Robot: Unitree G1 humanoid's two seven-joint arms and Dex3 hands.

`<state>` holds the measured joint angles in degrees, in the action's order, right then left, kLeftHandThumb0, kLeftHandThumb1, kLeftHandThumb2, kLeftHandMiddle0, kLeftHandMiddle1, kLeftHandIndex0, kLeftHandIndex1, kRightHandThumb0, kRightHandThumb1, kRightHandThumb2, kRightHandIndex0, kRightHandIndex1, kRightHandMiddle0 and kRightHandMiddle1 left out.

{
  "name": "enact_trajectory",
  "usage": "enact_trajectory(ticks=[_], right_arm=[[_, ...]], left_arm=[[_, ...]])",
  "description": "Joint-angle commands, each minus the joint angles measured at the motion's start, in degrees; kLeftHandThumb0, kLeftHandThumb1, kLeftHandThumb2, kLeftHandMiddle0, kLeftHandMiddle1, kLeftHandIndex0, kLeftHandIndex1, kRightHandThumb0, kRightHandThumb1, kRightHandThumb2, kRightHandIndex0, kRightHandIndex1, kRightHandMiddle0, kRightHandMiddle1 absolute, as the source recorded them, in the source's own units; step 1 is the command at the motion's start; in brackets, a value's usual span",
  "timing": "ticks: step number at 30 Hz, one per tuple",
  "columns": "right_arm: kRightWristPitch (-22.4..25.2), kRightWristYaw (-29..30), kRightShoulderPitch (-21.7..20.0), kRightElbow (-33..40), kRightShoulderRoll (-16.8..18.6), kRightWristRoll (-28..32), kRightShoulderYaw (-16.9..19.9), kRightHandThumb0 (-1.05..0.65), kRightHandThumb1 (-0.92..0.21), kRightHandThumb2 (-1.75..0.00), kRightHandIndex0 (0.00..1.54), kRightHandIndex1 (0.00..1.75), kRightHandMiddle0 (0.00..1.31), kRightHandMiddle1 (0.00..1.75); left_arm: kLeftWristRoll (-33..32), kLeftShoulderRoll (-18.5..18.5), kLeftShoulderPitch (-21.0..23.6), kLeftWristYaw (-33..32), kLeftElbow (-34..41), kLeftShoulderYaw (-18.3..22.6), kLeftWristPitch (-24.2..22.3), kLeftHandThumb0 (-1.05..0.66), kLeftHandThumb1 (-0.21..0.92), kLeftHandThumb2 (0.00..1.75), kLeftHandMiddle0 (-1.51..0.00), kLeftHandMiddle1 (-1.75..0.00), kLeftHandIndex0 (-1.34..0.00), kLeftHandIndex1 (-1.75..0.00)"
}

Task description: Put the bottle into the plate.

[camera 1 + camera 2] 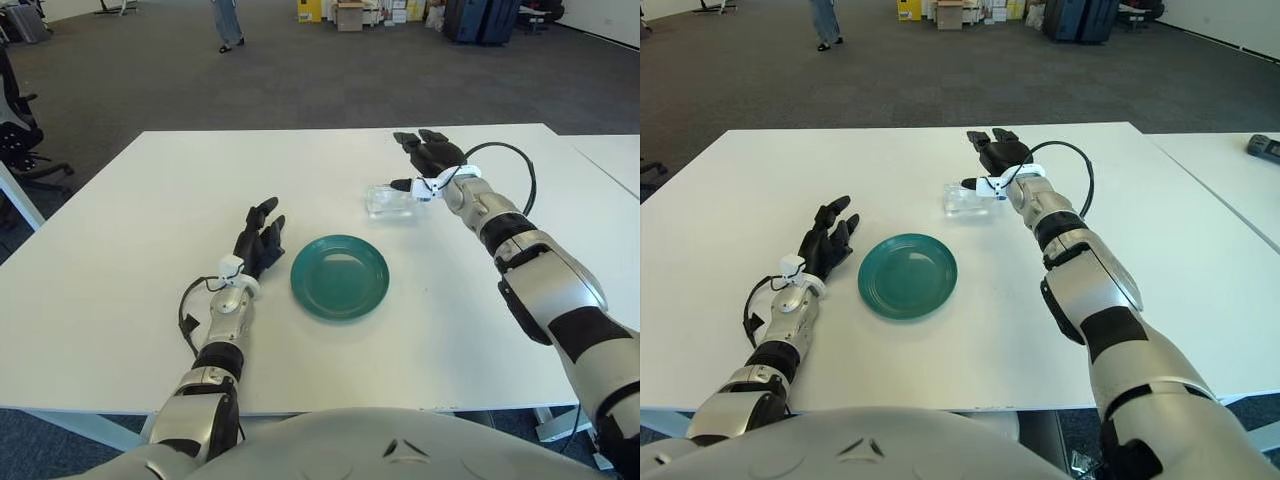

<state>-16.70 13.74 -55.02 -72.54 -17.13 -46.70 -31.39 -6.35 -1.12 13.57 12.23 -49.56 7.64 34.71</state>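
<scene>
Reaching across the white table (120, 300), the right hand (428, 160) sits at about one o'clock from the green plate (340, 276), fingers spread and grasping nothing. Its thumb points left over the clear bottle (389, 200), which lies on its side just beyond the plate at twelve to one o'clock; whether the thumb tip actually touches the plastic is hard to tell from either eye. The forearm stretches nearly straight out, wrist turned so the palm faces left toward the bottle, with a cable looping off the wrist.

Risks, as I judge them: the bottle is round and lying flat, so a closing finger that meets it off-centre could roll it away across the table. It is also transparent and light, so a loose grip might let it slip on the lift. Its carry to the plate is short, yet a low pass could clip the plate's rim.

Beside the plate at nine o'clock is the left hand (258, 244), fingers relaxed, idle.
</scene>
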Motion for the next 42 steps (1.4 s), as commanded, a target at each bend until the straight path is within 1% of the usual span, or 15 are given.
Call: enact_trajectory(ticks=[1,7,18,33,42], right_arm=[[0.21,-0.74,-1.35,-2.31,0.75,-0.93,-1.63,-1.05,-0.92,-0.66,0.0,0.0,0.0,0.0],[0.74,-1.31,-1.32,-4.05,1.58,-0.68,-3.13,-1.05,-0.92,-0.67,0.0,0.0,0.0,0.0],[0.15,-2.72,-0.76,-4.58,1.37,-0.06,-4.19,-1.05,-0.92,-0.66,0.0,0.0,0.0,0.0],[-0.36,-3.44,1.85,-5.72,2.56,-0.04,-4.98,-1.05,-0.92,-0.64,0.0,0.0,0.0,0.0],[-1.01,-2.98,4.08,-5.83,3.08,-0.94,-6.72,-1.05,-0.92,-0.65,0.0,0.0,0.03,0.02]], left_arm=[[0.07,0.15,-0.09,-0.43,0.18,-0.07,-0.19,-0.78,0.92,0.83,-0.41,0.0,0.0,-0.77],[-0.15,0.38,-0.49,-0.31,0.82,-0.01,-0.05,-0.79,0.92,0.83,-0.4,0.0,0.0,-0.77],[-0.61,0.72,-1.6,-0.27,2.76,0.3,-0.05,-0.78,0.92,0.83,-0.42,-0.01,0.0,-0.78],[-0.59,1.33,-3.64,-0.82,6.1,0.3,-0.97,-0.77,0.92,0.85,-0.42,-0.01,0.0,-0.77],[-0.46,1.51,-5.16,-1.22,8.65,0.16,-1.37,-0.78,0.92,0.83,-0.42,-0.01,0.0,-0.77]])
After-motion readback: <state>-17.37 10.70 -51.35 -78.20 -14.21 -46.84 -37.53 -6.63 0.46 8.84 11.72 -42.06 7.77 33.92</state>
